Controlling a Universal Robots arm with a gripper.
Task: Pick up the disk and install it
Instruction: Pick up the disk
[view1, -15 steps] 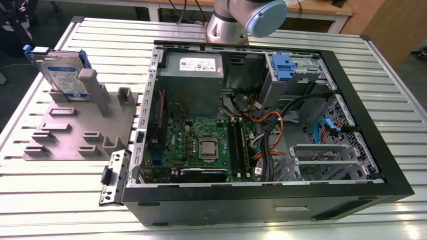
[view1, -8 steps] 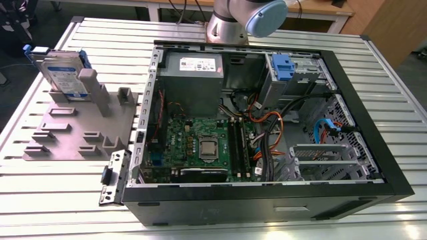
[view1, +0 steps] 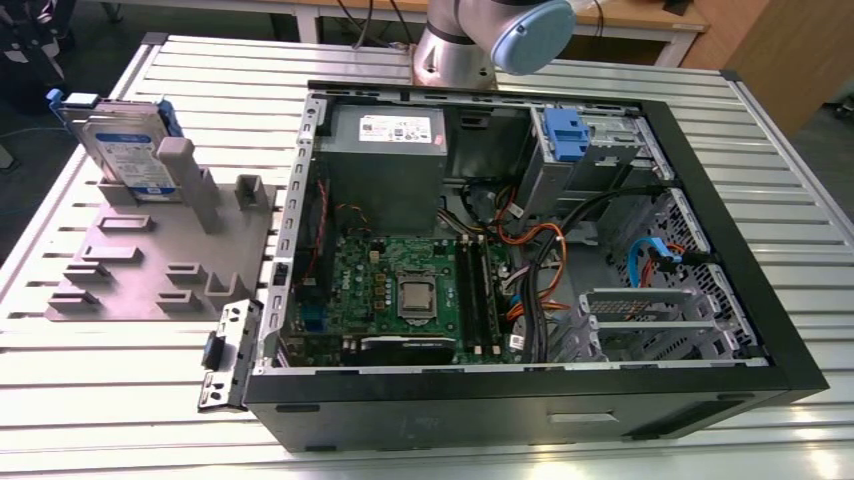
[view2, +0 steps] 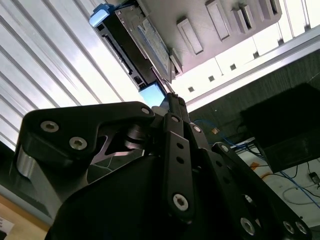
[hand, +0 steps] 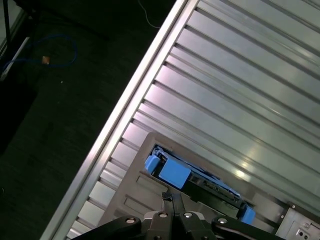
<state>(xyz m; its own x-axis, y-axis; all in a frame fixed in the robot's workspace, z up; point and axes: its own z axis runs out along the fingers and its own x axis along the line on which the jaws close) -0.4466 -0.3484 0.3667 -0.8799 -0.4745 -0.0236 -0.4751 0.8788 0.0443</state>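
– Ribbed silver metal surface (view1: 107, 400): what stands on it?
– An open computer case (view1: 534, 400) sits in the middle. A grey holder plate (view1: 134, 290) lies on the exterior view's left.
– Where is the disk?
– The disk (view1: 127, 145) stands upright on its edge in the holder plate, at the end farther from the camera, outside the case. Its blue frame wraps its edges.
– And the pincer?
– In both wrist views the black pincer (view2: 172, 96) (hand: 169, 196) points toward the disk (view2: 145, 42) (hand: 200, 184). The disk lies ahead of its tips, apart from them. Its fingers look pressed together, with nothing held between them.
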